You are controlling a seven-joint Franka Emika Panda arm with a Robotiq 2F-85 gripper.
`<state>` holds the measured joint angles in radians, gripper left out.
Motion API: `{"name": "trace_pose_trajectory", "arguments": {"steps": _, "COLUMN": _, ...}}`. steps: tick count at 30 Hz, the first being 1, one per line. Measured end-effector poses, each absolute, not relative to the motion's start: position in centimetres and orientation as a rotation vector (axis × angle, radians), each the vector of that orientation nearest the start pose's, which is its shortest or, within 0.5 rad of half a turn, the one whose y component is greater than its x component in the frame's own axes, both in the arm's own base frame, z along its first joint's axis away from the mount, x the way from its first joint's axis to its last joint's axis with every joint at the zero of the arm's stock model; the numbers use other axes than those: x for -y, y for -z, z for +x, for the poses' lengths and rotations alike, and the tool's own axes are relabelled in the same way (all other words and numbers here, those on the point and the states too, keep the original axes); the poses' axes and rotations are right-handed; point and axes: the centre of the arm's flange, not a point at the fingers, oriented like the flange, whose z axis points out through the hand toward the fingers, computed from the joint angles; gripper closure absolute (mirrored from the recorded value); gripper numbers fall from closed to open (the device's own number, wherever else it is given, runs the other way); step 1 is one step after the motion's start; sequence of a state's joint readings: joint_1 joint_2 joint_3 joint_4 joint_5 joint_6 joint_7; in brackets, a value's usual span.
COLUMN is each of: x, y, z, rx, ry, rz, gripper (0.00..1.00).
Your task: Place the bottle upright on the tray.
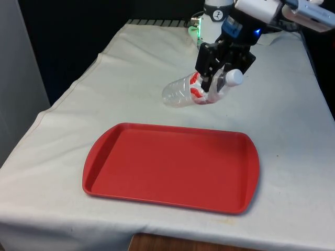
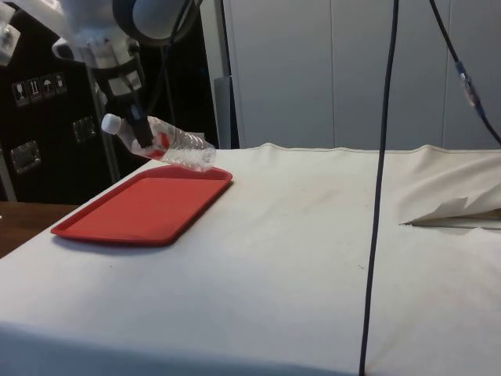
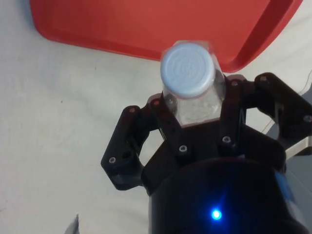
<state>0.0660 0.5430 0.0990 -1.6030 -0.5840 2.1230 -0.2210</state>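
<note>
While its fingers clamp the upper body of a clear plastic bottle (image 1: pixel 183 92), the black gripper (image 1: pixel 215 83) holds it tilted above the white cloth (image 1: pixel 131 63), at one o'clock from the red tray (image 1: pixel 104 157).

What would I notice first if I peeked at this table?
The big red tray lying flat on the white cloth near the table's front edge. Just behind it, the black gripper holds a clear bottle with a white cap, tilted in the air.

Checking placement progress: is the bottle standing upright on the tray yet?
No, the bottle hangs tilted in the tool, above the cloth beyond the tray.
</note>
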Motion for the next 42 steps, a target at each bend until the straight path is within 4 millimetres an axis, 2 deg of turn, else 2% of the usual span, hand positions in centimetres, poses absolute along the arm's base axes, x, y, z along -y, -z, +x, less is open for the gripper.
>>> {"name": "trace_pose_trajectory", "arguments": {"steps": 9, "x": -6.8, "y": -32.2, "z": 69.2, "rx": 1.168, "ry": 0.026, "rz": -3.378, "gripper": 0.86}}
{"name": "trace_pose_trajectory", "arguments": {"steps": 24, "x": -3.6, "y": -32.8, "z": 70.4, "rx": 1.076, "ry": 0.19, "rz": -3.394, "gripper": 0.86}}
{"name": "trace_pose_trajectory", "arguments": {"steps": 42, "x": -1.2, "y": -33.1, "z": 71.4, "rx": 0.986, "ry": 0.366, "rz": -3.385, "gripper": 0.86}}
